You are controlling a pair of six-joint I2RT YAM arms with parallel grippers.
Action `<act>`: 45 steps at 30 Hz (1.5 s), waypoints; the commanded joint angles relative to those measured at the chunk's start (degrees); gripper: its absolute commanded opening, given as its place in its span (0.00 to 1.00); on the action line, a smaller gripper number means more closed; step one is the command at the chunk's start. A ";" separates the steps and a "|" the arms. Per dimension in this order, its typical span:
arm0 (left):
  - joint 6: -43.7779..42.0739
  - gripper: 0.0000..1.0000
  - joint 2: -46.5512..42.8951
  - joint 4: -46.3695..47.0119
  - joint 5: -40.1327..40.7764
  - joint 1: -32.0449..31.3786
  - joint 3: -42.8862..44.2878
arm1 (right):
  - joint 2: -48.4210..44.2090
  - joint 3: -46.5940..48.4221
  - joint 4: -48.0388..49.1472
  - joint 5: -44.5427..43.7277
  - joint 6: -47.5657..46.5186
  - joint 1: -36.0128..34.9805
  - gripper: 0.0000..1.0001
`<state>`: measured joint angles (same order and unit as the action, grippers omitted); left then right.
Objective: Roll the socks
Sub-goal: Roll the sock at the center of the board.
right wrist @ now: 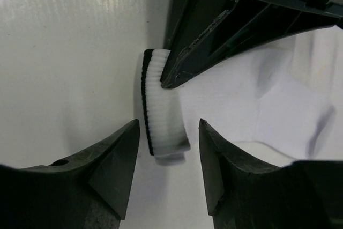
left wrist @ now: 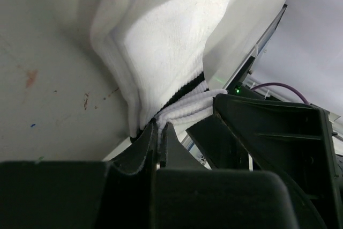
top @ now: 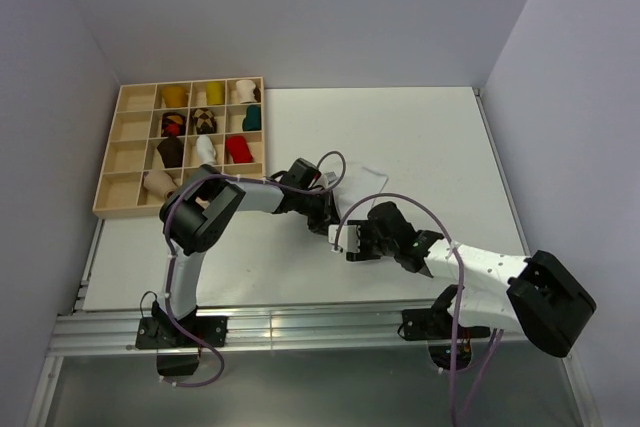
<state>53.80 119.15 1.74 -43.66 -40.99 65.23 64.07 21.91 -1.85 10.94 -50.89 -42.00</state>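
- Left wrist: sock [left wrist: 155,41] runs off the top edge.
- Top view: sock mostly hidden under left end effector [top: 325,215] and right end effector [top: 352,244].
- Items in tray [top: 118,210] too small to identify.

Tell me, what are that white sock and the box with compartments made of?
The sock looks like soft knitted cotton or similar yarn: fine ribs show, and it drapes in folds. The tray looks like pale bare wood or plywood, matte, with thin flat dividers; its grain is too small to see.
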 commanded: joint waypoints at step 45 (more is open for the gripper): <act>-22.58 0.37 -31.61 20.66 46.20 -4.61 -23.12 | 57.82 55.86 -75.04 43.11 -9.22 26.78 0.13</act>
<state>42.96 90.15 17.45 -7.44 -41.69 44.25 118.13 73.54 -64.34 48.82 -56.29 -17.21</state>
